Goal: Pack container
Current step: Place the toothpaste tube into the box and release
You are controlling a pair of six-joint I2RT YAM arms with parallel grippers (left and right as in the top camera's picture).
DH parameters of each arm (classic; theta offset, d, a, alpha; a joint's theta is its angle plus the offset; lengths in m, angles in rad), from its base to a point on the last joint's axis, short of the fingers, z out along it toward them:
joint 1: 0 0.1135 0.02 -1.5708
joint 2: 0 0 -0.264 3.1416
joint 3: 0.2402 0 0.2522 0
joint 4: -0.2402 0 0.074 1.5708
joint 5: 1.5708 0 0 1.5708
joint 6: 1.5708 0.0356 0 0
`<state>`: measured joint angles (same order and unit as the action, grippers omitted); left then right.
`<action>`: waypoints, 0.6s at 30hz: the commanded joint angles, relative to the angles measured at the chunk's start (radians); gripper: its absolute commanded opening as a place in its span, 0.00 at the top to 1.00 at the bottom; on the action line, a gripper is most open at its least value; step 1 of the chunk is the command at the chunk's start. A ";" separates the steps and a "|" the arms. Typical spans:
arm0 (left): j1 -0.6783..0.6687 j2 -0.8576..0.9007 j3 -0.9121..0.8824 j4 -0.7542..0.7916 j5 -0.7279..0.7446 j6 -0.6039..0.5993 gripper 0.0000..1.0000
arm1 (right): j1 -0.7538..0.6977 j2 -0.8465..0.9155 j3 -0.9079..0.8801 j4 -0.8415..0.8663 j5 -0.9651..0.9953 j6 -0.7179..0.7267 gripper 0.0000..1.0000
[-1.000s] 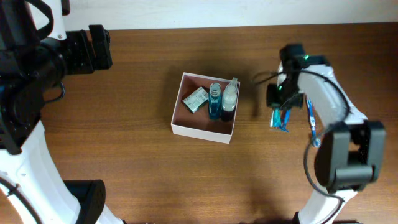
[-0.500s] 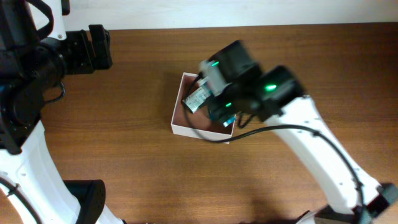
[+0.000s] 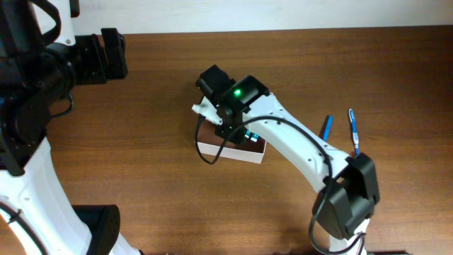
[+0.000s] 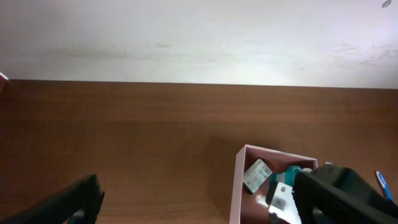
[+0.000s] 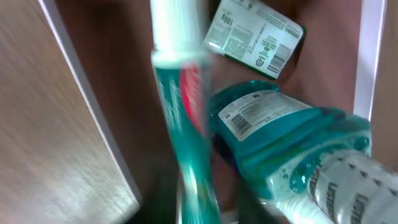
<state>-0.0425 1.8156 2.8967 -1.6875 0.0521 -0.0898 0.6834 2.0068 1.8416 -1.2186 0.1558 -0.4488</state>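
The container (image 3: 233,150), a shallow white-walled box with a reddish-brown inside, sits mid-table and is mostly hidden by my right arm. My right gripper (image 3: 216,117) hangs over its left part, letting go of a teal toothpaste tube (image 5: 186,124) whose white cap points away from the wrist camera. In the right wrist view the tube hangs inside the container's walls (image 5: 68,74), beside a blue mouthwash bottle (image 5: 280,130), a clear bottle (image 5: 354,186) and a green-and-white packet (image 5: 255,37). My left gripper (image 3: 113,53) is open and empty at the far left, well away from the container (image 4: 235,186).
A blue razor and a blue and white toothbrush lie on the table right of the container. My right arm stretches from the front right across the table to the container. The table's back edge meets a white wall.
My right arm has swung from the right side of the table, carrying the toothpaste tube, to over the container's left part. The left arm has not moved.
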 commanded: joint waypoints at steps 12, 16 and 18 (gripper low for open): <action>0.006 -0.003 0.003 0.000 0.003 0.016 0.01 | -0.148 -0.240 0.169 -0.131 0.132 0.484 0.44; 0.006 -0.003 0.003 0.000 0.003 0.016 0.01 | -0.378 -0.246 0.160 -0.169 0.044 0.610 0.38; 0.006 -0.003 0.003 0.000 0.003 0.016 0.01 | -0.490 -0.223 0.135 -0.169 -0.017 0.615 0.34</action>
<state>-0.0425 1.8156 2.8967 -1.6875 0.0525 -0.0902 0.3412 1.7401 2.0071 -1.3823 0.2287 0.0528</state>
